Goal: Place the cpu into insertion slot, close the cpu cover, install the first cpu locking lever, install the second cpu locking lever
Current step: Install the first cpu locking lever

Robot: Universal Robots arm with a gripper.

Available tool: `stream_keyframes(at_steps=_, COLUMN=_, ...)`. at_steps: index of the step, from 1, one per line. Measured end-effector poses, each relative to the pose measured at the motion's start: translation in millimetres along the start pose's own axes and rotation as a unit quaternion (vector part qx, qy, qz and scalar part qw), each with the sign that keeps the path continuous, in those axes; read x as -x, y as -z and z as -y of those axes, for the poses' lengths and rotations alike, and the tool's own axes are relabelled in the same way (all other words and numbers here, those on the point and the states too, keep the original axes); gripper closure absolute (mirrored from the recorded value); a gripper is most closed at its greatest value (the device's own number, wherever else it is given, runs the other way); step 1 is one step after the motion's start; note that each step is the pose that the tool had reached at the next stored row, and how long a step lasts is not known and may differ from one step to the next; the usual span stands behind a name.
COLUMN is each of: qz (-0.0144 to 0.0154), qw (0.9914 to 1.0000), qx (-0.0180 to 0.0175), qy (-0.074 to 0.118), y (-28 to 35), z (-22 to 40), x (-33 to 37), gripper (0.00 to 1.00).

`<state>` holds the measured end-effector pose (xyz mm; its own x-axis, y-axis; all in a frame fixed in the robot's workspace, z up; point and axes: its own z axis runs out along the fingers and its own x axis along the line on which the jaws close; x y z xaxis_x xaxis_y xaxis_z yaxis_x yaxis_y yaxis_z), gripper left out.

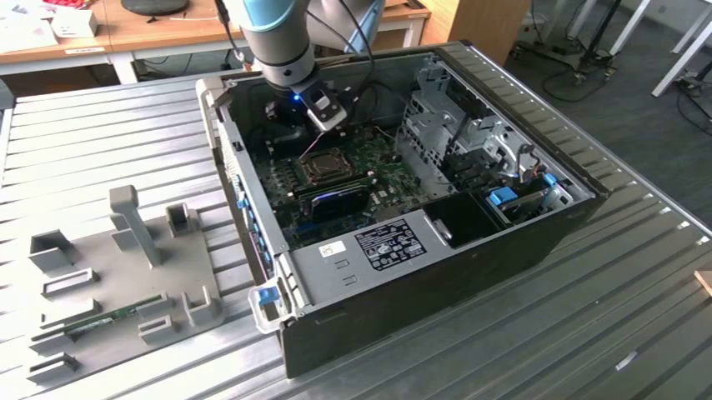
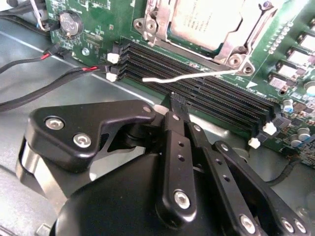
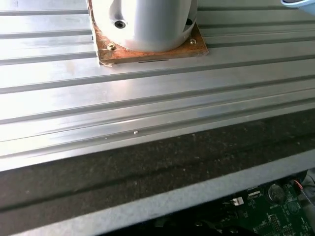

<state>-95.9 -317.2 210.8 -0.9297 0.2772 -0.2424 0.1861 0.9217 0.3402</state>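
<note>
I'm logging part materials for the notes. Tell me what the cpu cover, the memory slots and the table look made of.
cpu cover: bare metal, probably steel, silvery, with glints on its edges.
memory slots: black plastic by the look, matte, with white end clips.
table: seemingly aluminium, ribbed grey profiles with a brushed sheen.
The gripper hangs beside the slots.

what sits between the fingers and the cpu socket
In the second wrist view, the row of black memory slots lies between the fingers and the insertion slot.
</note>
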Motion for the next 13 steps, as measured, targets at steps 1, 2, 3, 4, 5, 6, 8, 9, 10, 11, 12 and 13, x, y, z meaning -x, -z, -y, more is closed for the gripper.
stream_keyframes(at_steps=1, qz=0.0, qw=1.0, qx=0.0, qy=0.0, y=0.5, z=0.5, x=0.2, gripper=0.89)
stream_keyframes(at_steps=2, qz=0.0, qw=1.0, qx=0.0, qy=0.0, y=1.0, z=1.1, x=0.4, gripper=0.89)
stream_keyframes(at_steps=3, qz=0.0, qw=1.0, qx=0.0, qy=0.0, y=2.0, z=2.9, x=1.1, gripper=0.89)
stream_keyframes(at_steps=4, qz=0.0, qw=1.0, qx=0.0, qy=0.0, y=2.7, z=3.9, x=1.4, gripper=0.89)
stream_keyframes(at_steps=5, qz=0.0, qw=1.0, qx=0.0, qy=0.0, y=3.3, z=4.8, x=1.6, gripper=0.89)
stream_keyframes(at_steps=6, qz=0.0001, qw=1.0, qx=0.0, qy=0.0, y=3.9, z=5.7, x=1.9, gripper=0.89)
stream_keyframes(at_steps=8, qz=0.0001, qw=1.0, qx=0.0, qy=0.0, y=5.3, z=6.7, x=2.0, gripper=0.89)
stream_keyframes(at_steps=9, qz=0.0001, qw=1.0, qx=0.0, qy=0.0, y=6.1, z=6.8, x=2.0, gripper=0.89)
stream_keyframes(at_steps=10, qz=0.0003, qw=1.0, qx=0.0, qy=0.0, y=6.9, z=6.9, x=1.8, gripper=0.89)
stream_keyframes(at_steps=11, qz=0.0004, qw=1.0, qx=0.0, qy=0.0, y=7.7, z=6.9, x=1.6, gripper=0.89)
stream_keyframes(at_steps=12, qz=0.0006, qw=1.0, qx=0.0002, qy=0.0, y=8.4, z=7.0, x=1.3, gripper=0.89)
stream_keyframes(at_steps=13, qz=0.0008, qw=1.0, qx=0.0003, qy=0.0, y=8.9, z=7.6, x=1.2, gripper=0.89)
